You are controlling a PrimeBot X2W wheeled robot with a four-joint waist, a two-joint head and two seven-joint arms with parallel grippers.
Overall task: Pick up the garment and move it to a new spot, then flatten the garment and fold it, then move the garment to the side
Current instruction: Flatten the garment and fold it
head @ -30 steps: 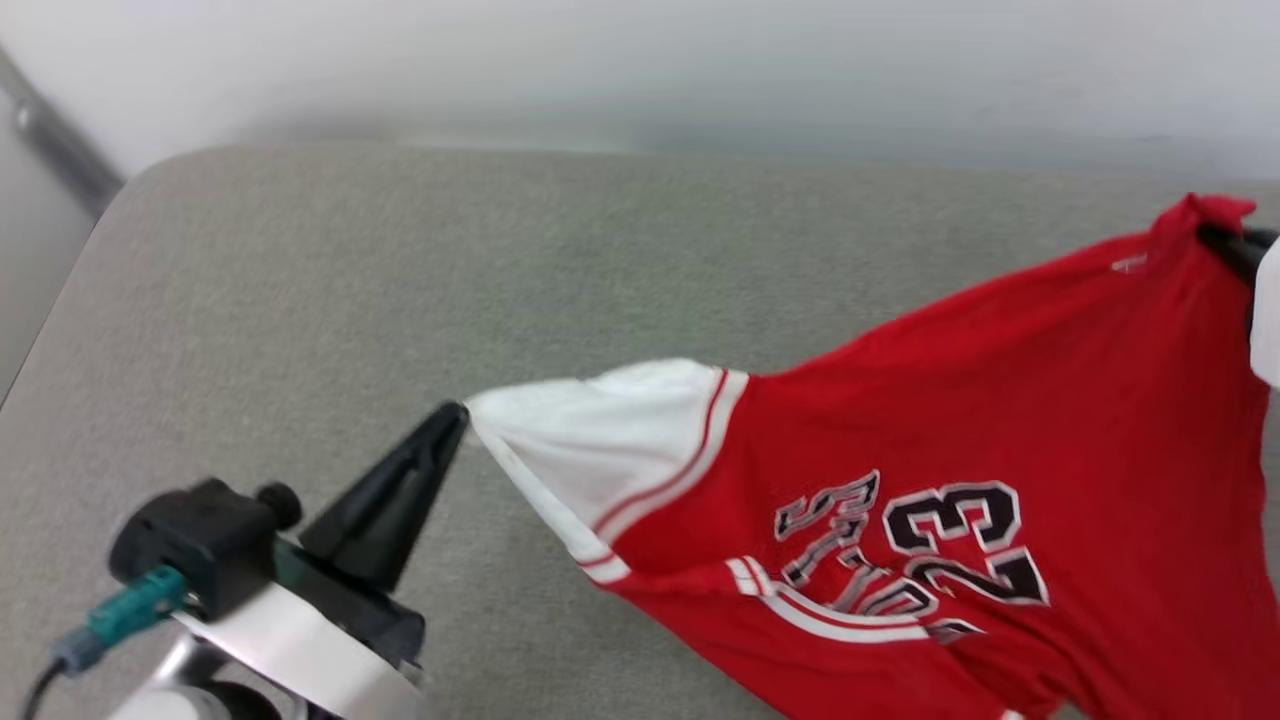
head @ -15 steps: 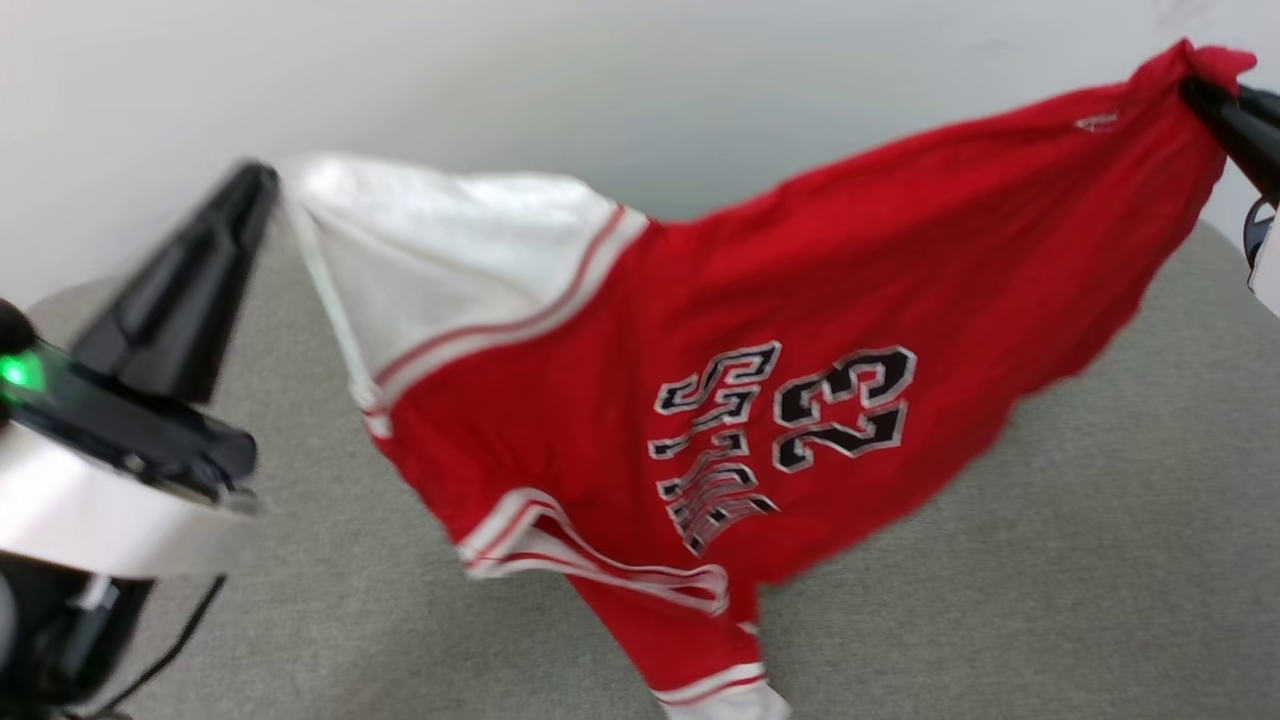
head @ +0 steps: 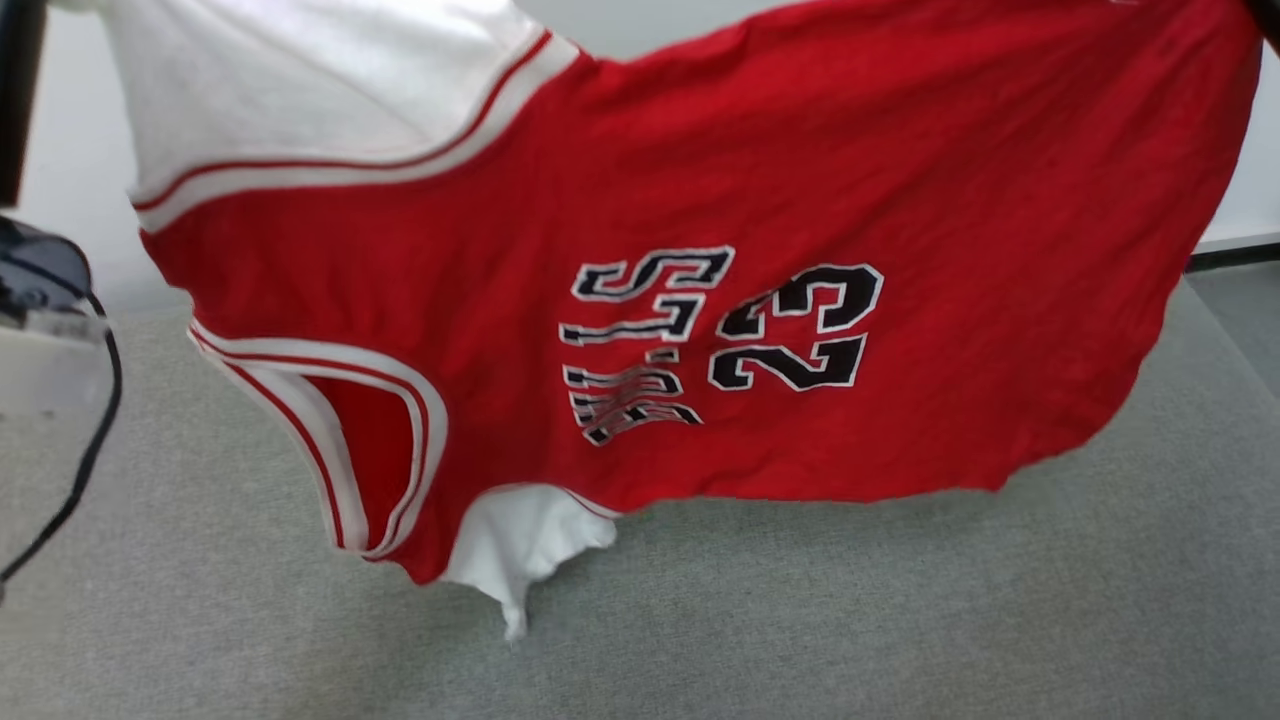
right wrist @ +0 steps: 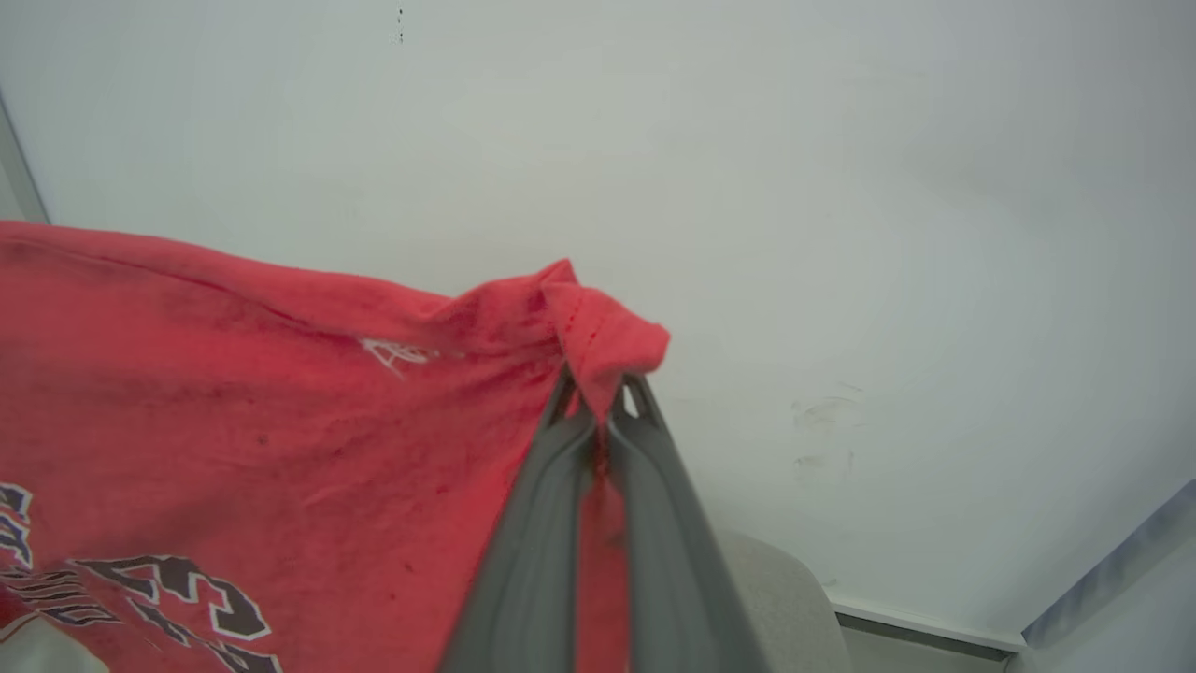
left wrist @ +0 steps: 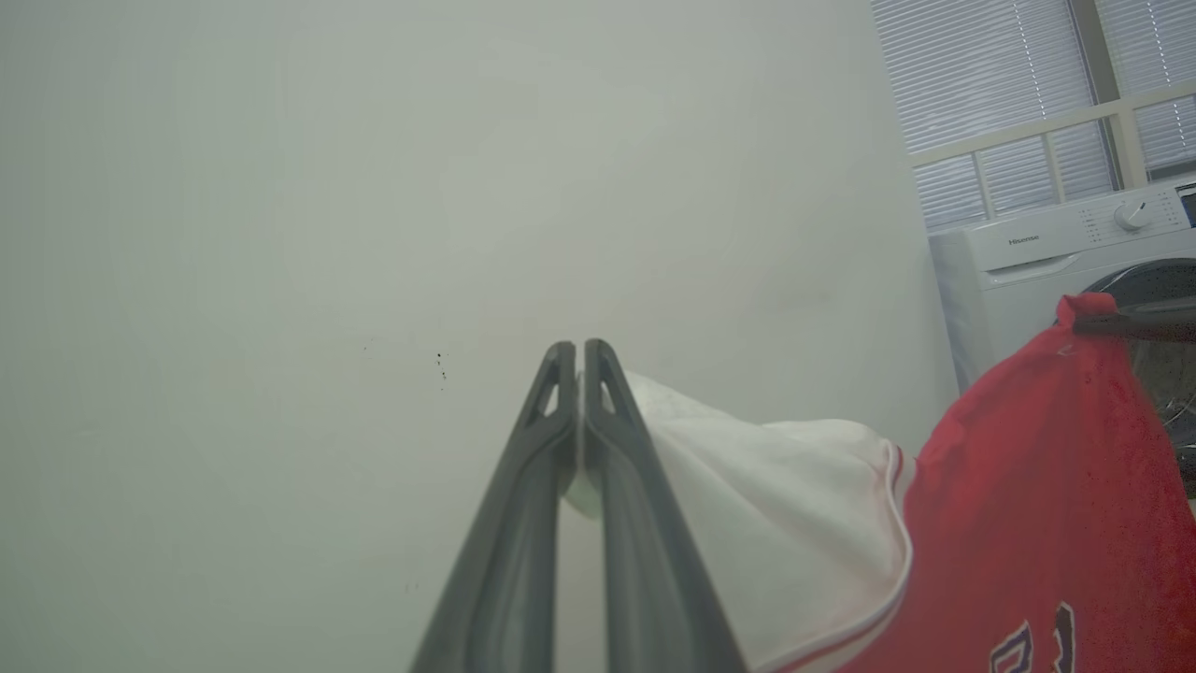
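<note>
Left gripper (left wrist: 579, 353): fingers pressed together on the corner of a white sleeve, raised before a plain pale wall (left wrist: 280, 234).
Left forearm (head: 40, 420): pale, at the head view's left edge, with a dark cable (head: 95, 440) looping beside it.
Garment (head: 800, 170): red jersey T-shirt, held aloft and stretched sideways between both grippers, above the grey padded surface (head: 900, 620). From the left: a white sleeve with red-and-white trim on top and a striped-trim opening below it. A second white sleeve hangs lowest, its tip close to the surface, contact unclear. Dark white-outlined lettering and "23" sit at centre, turned sideways, with the red hem toward the right.
Right gripper (right wrist: 598, 385): fingers clamped on a bunched red corner.
Washing machine (left wrist: 1046, 262): white, beyond the garment, under window blinds (left wrist: 990, 84).
</note>
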